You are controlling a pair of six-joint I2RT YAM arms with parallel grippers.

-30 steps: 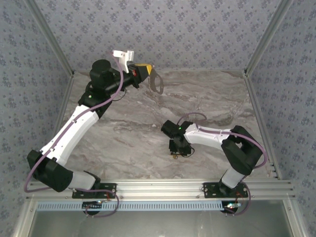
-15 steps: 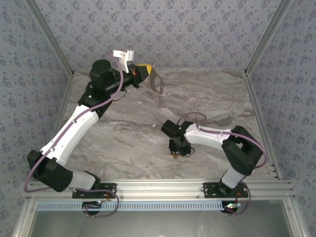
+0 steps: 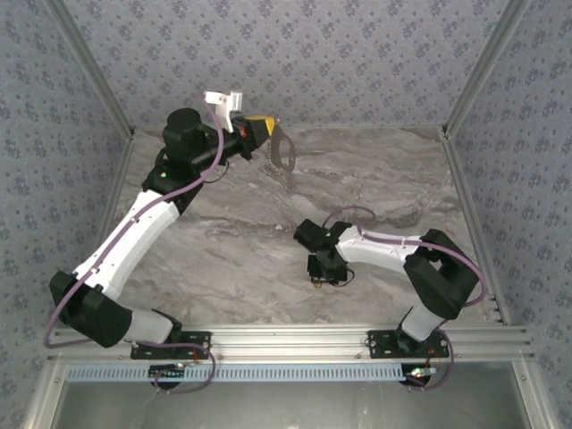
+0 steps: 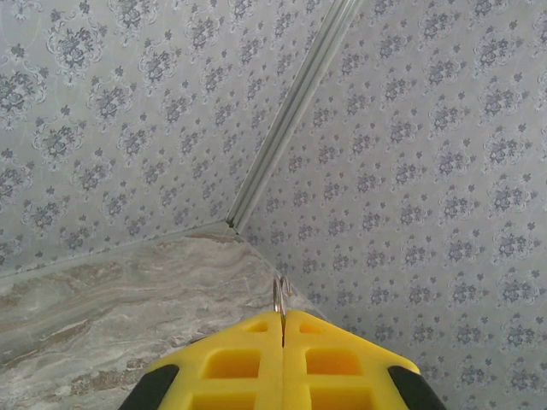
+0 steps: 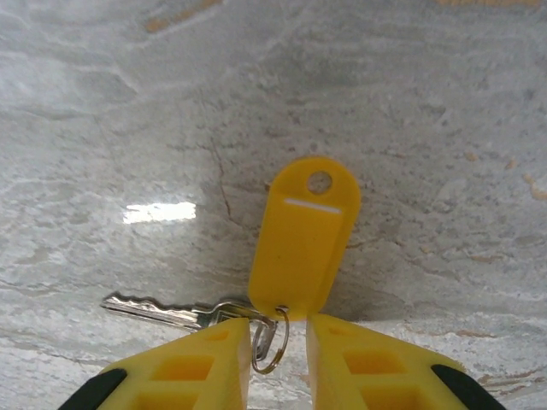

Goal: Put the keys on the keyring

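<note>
**Grey marble-patterned table (image 3: 223,232) and what lies on it**

The glossy surface is veined in white and brown. Toward its near edge a yellow plastic oblong key tag (image 5: 303,239) lies flat, with a round hole at its far end. A silver metal key (image 5: 158,309) lies to its left. Both meet at a small wire split ring (image 5: 267,346).

Bright, even, diffuse light from above, shadows soft and faint, one white glare patch on the glossy worktop (image 5: 410,102) in the right wrist view, overhead view crisp, wrist views slightly soft toward the edges.
</note>
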